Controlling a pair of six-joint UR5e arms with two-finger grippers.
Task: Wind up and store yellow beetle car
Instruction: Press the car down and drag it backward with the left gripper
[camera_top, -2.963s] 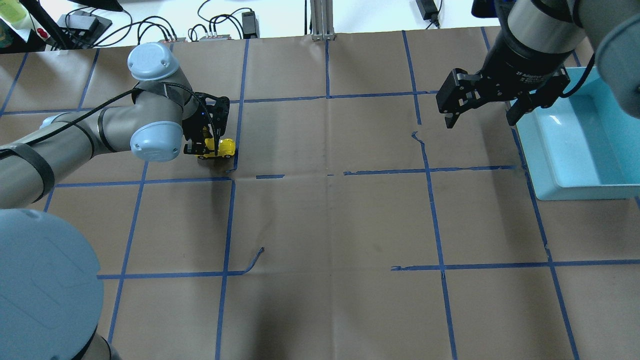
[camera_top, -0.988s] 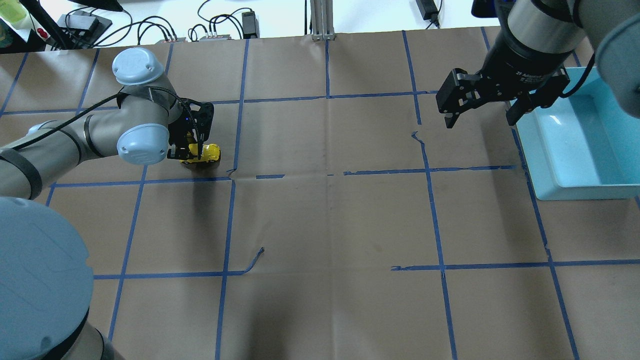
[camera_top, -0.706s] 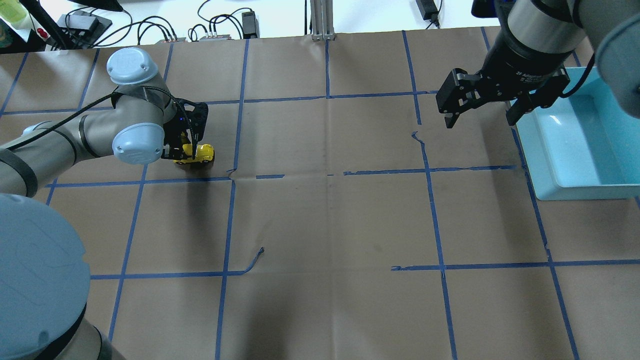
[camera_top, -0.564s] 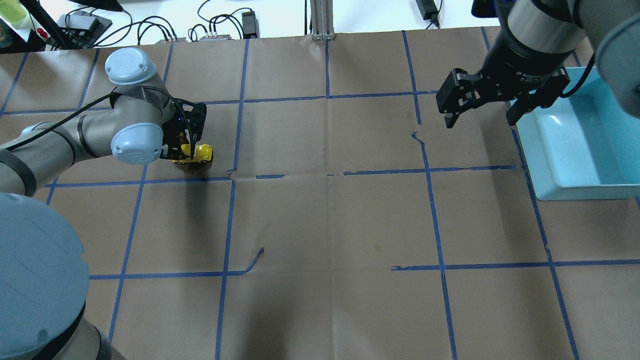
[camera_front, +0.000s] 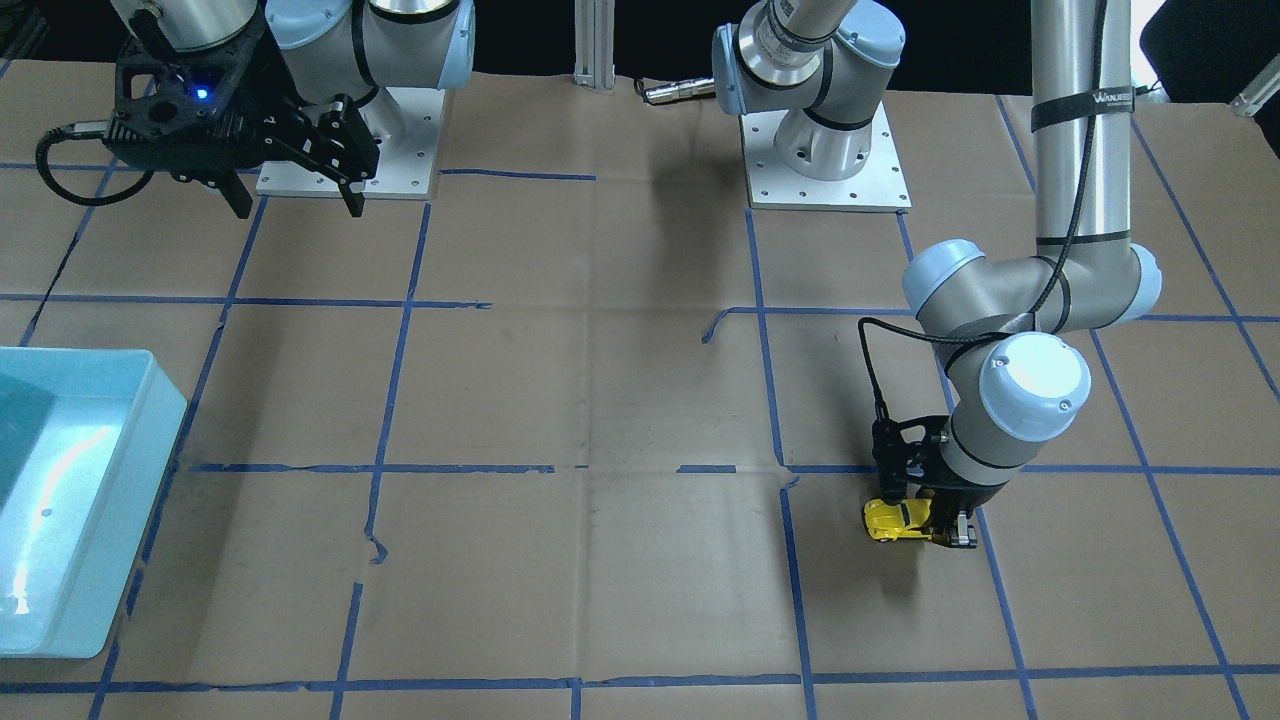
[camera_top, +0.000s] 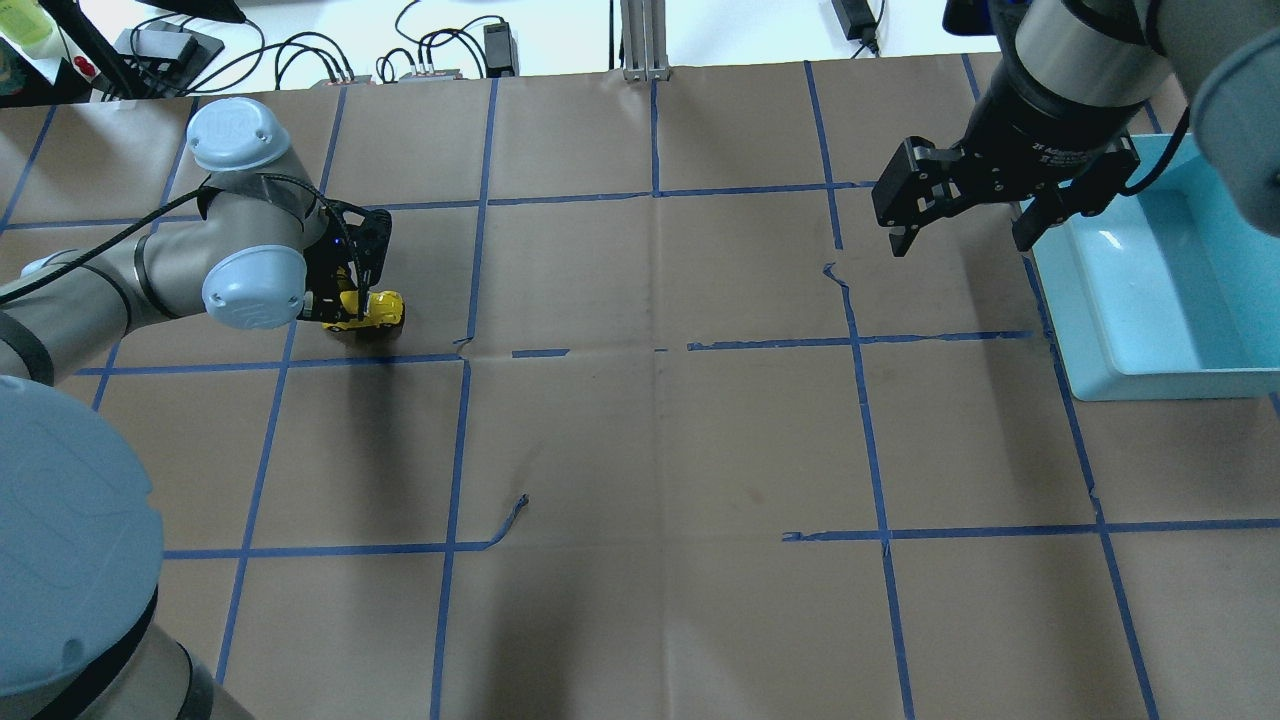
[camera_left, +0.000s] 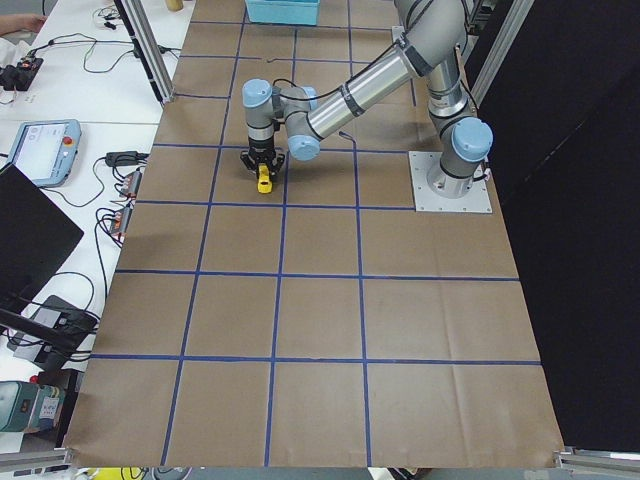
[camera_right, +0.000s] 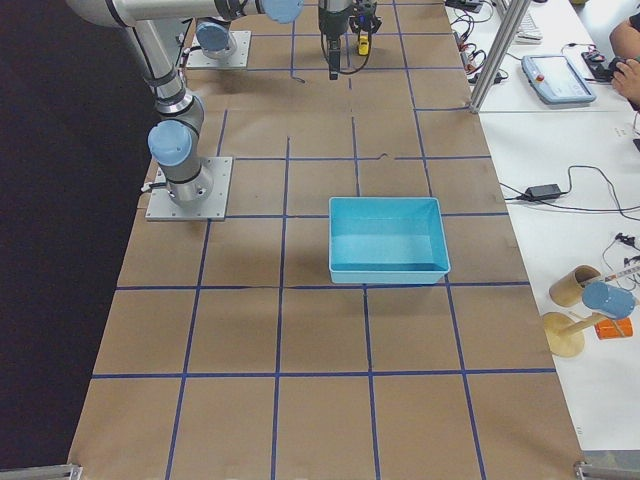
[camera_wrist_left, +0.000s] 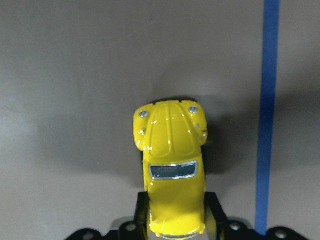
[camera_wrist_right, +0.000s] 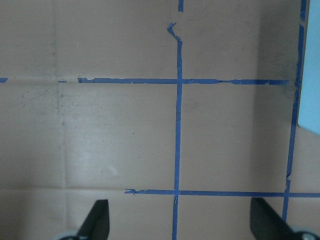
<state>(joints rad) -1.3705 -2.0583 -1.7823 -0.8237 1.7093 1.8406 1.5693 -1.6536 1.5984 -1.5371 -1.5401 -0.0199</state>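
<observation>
The yellow beetle car (camera_top: 380, 309) is small and glossy and sits low on the brown paper at the table's left. My left gripper (camera_top: 350, 308) is shut on its rear half. In the left wrist view the car (camera_wrist_left: 171, 150) points nose away from the gripper (camera_wrist_left: 176, 222), with a black finger on each side. It also shows in the front view (camera_front: 893, 520) and, tiny, in the side views (camera_left: 263, 180) (camera_right: 364, 44). My right gripper (camera_top: 960, 240) hangs open and empty above the table, left of the blue bin (camera_top: 1170, 385). Its fingers (camera_wrist_right: 97, 215) frame bare paper.
The light-blue bin (camera_front: 140, 470) stands on the table's right half, with nothing seen inside it (camera_right: 388, 272). Brown paper with a blue tape grid covers the table. Cables and boxes lie beyond the far edge. The arm bases stand on the robot's side.
My left gripper has slid leftward along the table with the yellow car held in it, about half a grid square over three seconds. The right arm has not moved.
</observation>
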